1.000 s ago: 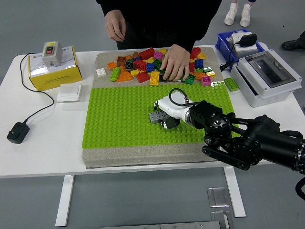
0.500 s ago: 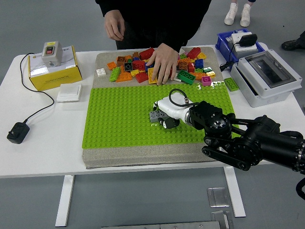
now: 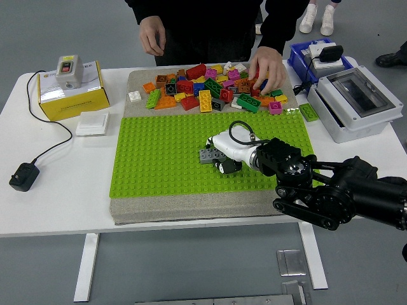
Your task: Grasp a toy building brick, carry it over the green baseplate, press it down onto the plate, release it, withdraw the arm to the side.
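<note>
- Centre of the frame: we are seeing the right hand [image 3: 222, 154], white-shelled on a black arm entering from the lower right, sitting low over the green baseplate [image 3: 159, 159].
- Its fingers [image 3: 224, 166] are curling narrowly around the right end of a grey brick [image 3: 206, 154]; we judge they are holding it, though the contact itself is partly hidden.
- The grey brick is lying flat on the plate's studs, a little right of the plate's middle. This low, level pose suits pressing it down, so we judge the pressing step is under way and release is not yet done.
- Upper centre: a loose pile of bricks [image 3: 203, 89] is lying on the grey mat beyond the plate, within easy reach as a supply.
- Upper right of the pile: a person's hand [image 3: 264, 67] is resting on the bricks, well apart from the robot's hand.
- Upper left: a yellow box [image 3: 71, 95] is sitting on the white counter [image 3: 51, 190], clear of the work area.
- The left hand is out of view.
</note>
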`<action>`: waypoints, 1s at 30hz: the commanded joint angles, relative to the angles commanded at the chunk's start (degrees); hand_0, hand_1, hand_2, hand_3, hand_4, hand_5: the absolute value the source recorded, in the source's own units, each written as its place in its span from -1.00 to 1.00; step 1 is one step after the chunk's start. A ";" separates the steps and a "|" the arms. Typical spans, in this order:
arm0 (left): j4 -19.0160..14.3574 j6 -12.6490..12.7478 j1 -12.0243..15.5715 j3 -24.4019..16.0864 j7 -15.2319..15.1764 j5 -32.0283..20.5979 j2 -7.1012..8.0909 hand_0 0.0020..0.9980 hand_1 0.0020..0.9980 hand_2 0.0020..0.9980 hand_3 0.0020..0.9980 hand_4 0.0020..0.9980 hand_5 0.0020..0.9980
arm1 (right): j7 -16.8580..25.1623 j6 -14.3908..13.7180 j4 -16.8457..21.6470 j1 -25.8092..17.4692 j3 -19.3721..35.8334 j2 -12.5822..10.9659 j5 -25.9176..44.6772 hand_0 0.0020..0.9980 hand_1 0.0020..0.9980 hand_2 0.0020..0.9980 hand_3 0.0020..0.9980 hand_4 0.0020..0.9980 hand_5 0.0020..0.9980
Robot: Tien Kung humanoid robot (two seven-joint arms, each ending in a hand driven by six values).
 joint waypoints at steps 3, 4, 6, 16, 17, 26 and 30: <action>0.00 -0.01 0.02 -0.07 0.00 0.08 0.01 0.51 0.40 0.33 0.42 -0.22 -0.06 | -0.05 -0.29 0.04 0.00 -0.18 -0.08 0.21 -0.81 -0.60 0.41 0.53 0.00 -0.40; 0.00 -0.02 0.01 -0.07 0.00 0.10 0.02 0.51 0.40 0.33 0.42 -0.23 -0.06 | -0.09 -0.47 0.04 0.01 -0.29 -0.11 0.34 -0.82 -0.61 0.41 0.53 0.01 -0.40; 0.00 -0.05 -0.02 -0.05 0.01 0.13 0.03 0.51 0.40 0.33 0.42 -0.23 -0.06 | -0.20 -0.96 0.02 0.04 -0.59 -0.17 0.65 -0.82 -0.61 0.41 0.53 0.01 -0.40; 0.00 -0.04 -0.14 -0.05 0.03 0.28 0.10 0.51 0.40 0.32 0.41 -0.23 -0.06 | -0.91 -5.95 1.04 0.36 -3.76 -0.93 4.45 -0.82 -0.61 0.46 0.57 0.03 -0.38; 0.00 -0.02 -0.14 -0.06 0.01 0.28 0.11 0.51 0.40 0.32 0.41 -0.23 -0.06 | -0.96 -6.75 1.36 0.33 -4.26 -1.12 5.14 -0.82 -0.61 0.46 0.57 0.03 -0.38; 0.00 -0.04 -0.07 -0.08 -0.04 0.20 -0.04 0.51 0.40 0.32 0.41 -0.23 -0.06 | -1.56 -10.35 6.75 -0.39 -1.61 -3.69 5.18 -0.82 -0.59 0.54 0.62 0.05 -0.36; 0.00 -0.03 -0.02 -0.15 -0.04 0.19 -0.05 0.51 0.40 0.31 0.41 -0.23 -0.06 | -2.18 -10.25 10.11 -1.05 0.78 -5.27 1.77 -0.82 -0.59 0.59 0.64 0.05 -0.36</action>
